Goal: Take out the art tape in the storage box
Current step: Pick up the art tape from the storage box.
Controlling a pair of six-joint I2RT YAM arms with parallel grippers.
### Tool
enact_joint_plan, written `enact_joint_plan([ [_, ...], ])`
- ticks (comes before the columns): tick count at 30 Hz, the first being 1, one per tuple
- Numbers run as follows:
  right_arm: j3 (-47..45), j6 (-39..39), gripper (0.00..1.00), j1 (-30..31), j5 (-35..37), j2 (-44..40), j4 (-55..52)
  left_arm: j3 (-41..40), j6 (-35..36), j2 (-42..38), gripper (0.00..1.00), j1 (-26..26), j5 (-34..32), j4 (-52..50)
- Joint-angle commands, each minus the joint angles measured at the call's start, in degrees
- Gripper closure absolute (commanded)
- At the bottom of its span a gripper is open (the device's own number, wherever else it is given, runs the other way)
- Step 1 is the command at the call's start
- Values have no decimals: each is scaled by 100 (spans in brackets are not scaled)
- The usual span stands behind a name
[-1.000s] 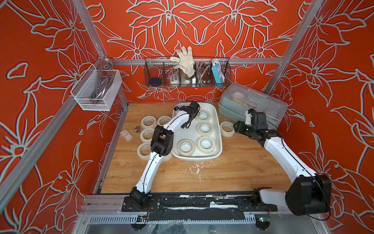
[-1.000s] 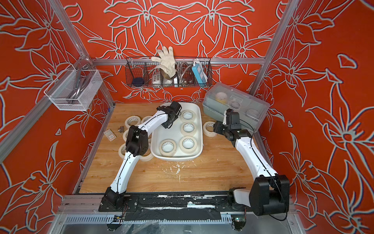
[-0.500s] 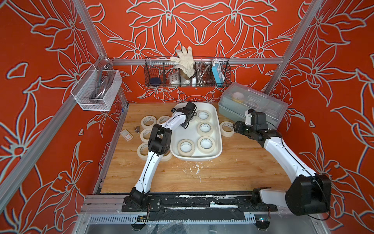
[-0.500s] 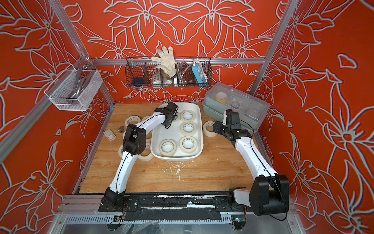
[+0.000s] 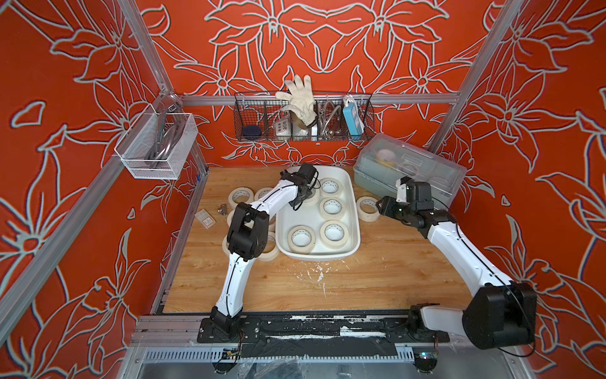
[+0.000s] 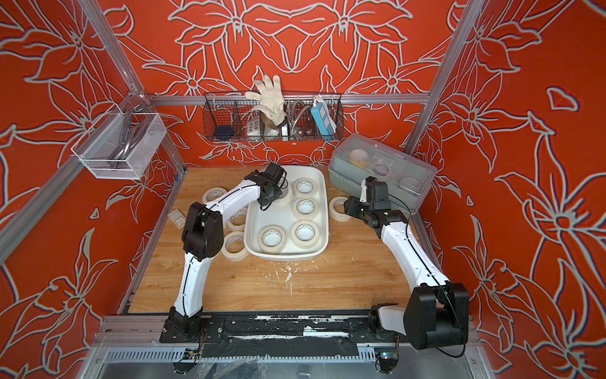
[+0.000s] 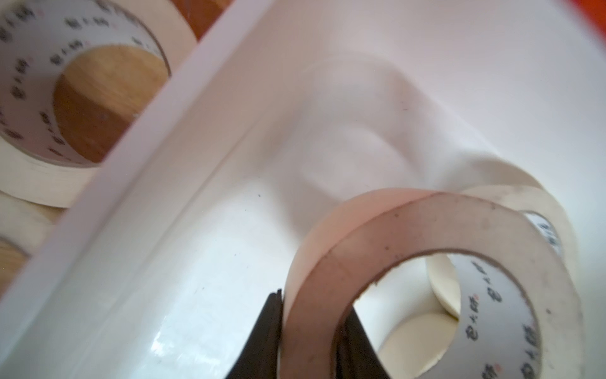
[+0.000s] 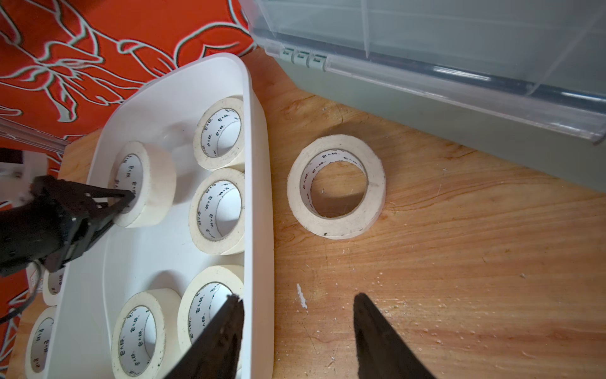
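I read the table [image 5: 377, 279] as a clock face seen from above, with twelve at the back wall.

The left gripper [image 7: 313, 315] is closed on a roll [image 7: 410, 229]. One finger sits inside the core and the other presses from outside, so it pinches only the wall of the ring. The roll stands tilted on its edge in the eleven o'clock part of the box [image 8: 147, 256]. I cannot tell if its low side is free of the box floor or touches it. Four more rolls [image 8: 219, 246] lie flat in the box, three in a row along the three o'clock wall and one near the seven o'clock corner.

The right gripper [image 8: 297, 297] is about half open and holds nothing. It hangs over the table at the three o'clock side of the box. Near it one roll [image 8: 376, 183] lies flat on the wood, just beside the box but apart from it.

At the nine o'clock side of the box several other rolls [image 6: 233, 257] lie on the table. I count at least four, but the left arm hides part of them.

I judge the task about half done: at least five rolls are out and five are in the box, one of them in the grip. What is left is to lift this one over the rim, put it on the wood, and then take the last four.
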Motion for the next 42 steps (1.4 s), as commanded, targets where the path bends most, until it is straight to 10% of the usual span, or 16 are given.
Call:
enact_joint_plan([
  [1, 87, 72, 44, -35, -242, -188, -72, 21, 1297, -781, 82, -155, 101, -159],
  [13, 538, 135, 45, 308, -927, -251, -783, -848, 2797, -2248, 98, -982, 17, -1305],
  [42, 945, 949, 38, 4545, 884, -160, -1806, -4371, 2661, -5191, 100, -1860, 458, -735],
])
